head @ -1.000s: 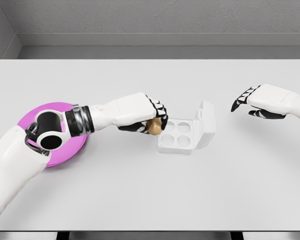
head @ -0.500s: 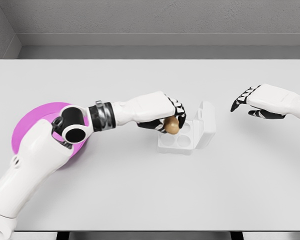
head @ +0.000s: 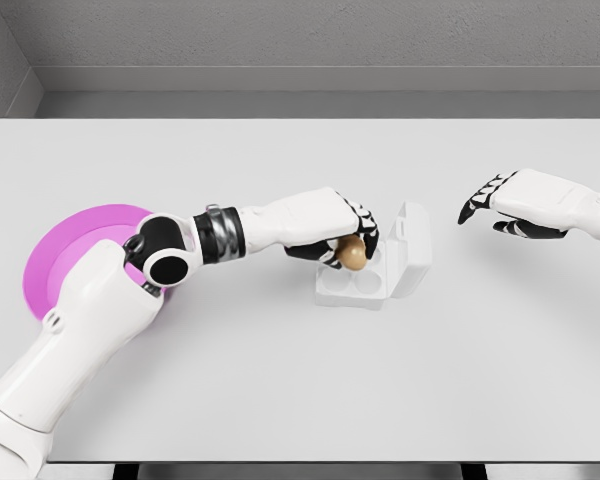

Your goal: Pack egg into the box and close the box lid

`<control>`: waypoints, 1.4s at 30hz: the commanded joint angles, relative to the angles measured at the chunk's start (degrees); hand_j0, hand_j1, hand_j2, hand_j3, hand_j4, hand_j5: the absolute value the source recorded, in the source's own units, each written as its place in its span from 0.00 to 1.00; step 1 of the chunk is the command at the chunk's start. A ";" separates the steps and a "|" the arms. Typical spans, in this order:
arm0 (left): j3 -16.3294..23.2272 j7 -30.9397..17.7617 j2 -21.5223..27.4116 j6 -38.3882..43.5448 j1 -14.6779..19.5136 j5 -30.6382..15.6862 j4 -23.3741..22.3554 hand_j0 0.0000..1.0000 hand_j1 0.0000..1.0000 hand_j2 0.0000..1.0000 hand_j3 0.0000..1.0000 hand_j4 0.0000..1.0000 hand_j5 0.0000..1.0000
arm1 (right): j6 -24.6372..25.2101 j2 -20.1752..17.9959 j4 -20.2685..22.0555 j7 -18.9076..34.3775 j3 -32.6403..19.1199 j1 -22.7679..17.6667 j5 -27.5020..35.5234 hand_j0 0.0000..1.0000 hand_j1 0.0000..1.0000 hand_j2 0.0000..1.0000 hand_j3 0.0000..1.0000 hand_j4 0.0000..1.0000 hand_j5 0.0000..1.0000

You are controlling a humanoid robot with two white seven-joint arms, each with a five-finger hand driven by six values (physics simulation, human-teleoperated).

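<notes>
The smooth brown egg [head: 353,257] hangs over the far-left cup of the white four-cup plastic box [head: 365,272], whose lid [head: 412,250] stands open on the right. The left hand [head: 330,228] has its fingers clamped on the egg. The right hand [head: 520,200] hovers far right, fingers apart. A flat pink round plate [head: 75,245] lies left on the white counter [head: 300,380].

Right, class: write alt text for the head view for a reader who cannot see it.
The left hand holds a brown egg over the open white egg box on a white table. A pink plate sits far left; the right hand hovers open at right.
</notes>
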State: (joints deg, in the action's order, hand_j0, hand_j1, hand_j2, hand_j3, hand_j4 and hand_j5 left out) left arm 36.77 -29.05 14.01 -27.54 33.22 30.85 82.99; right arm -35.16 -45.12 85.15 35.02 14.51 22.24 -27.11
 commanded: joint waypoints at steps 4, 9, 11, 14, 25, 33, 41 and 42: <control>-0.12 0.13 -0.04 0.12 0.00 -0.08 -0.46 0.59 0.59 0.59 0.59 0.59 0.59 | 0.16 -0.06 -0.07 -0.02 0.00 0.00 0.31 0.62 0.62 0.62 0.62 0.62 0.62; -0.21 0.22 -0.04 0.12 -0.09 -0.08 -0.38 0.59 0.59 0.59 0.59 0.59 0.59 | 0.16 0.38 -0.16 -0.02 0.00 0.00 -0.39 0.62 0.62 0.62 0.62 0.62 0.62; -0.21 0.22 -0.04 0.12 -0.09 -0.08 -0.20 0.62 0.62 0.62 0.62 0.62 0.62 | 0.16 0.38 -0.07 -0.02 0.00 0.00 -0.39 0.62 0.62 0.62 0.62 0.62 0.62; -0.21 0.22 -0.04 0.12 -0.18 -0.08 -0.20 0.67 0.67 0.67 0.67 0.67 0.67 | 0.16 0.38 0.02 -0.02 0.00 -0.09 -0.39 0.62 0.62 0.62 0.62 0.62 0.62; -0.30 0.31 0.05 0.20 -0.44 -0.08 0.06 0.73 0.73 0.73 0.73 0.73 0.73 | 0.16 0.38 0.20 -0.02 -0.09 -0.09 -0.39 0.62 0.62 0.62 0.62 0.62 0.62; -0.74 0.31 0.40 0.20 -0.70 -0.35 0.50 0.75 0.75 0.75 0.75 0.75 0.75 | 0.16 0.38 0.28 -0.02 -0.09 0.00 -0.31 0.62 0.62 0.62 0.62 0.62 0.62; -10.14 0.48 17.80 -0.32 -1.58 -12.83 13.15 1.00 1.00 1.00 1.00 1.00 1.00 | 0.16 0.47 0.37 -0.02 0.00 0.00 -0.39 0.62 0.62 0.62 0.62 0.62 0.62; -12.59 0.39 19.73 -0.50 -3.07 -14.93 15.08 1.00 1.00 1.00 1.00 1.00 1.00 | 0.16 0.73 0.46 -0.02 0.08 -0.09 -0.39 0.62 0.62 0.62 0.62 0.62 0.62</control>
State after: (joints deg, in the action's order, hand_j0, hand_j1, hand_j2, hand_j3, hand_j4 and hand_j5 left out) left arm 27.45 -28.68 28.61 -27.90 28.92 20.96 94.05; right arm -35.16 -44.51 85.54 35.02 14.51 22.15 -27.81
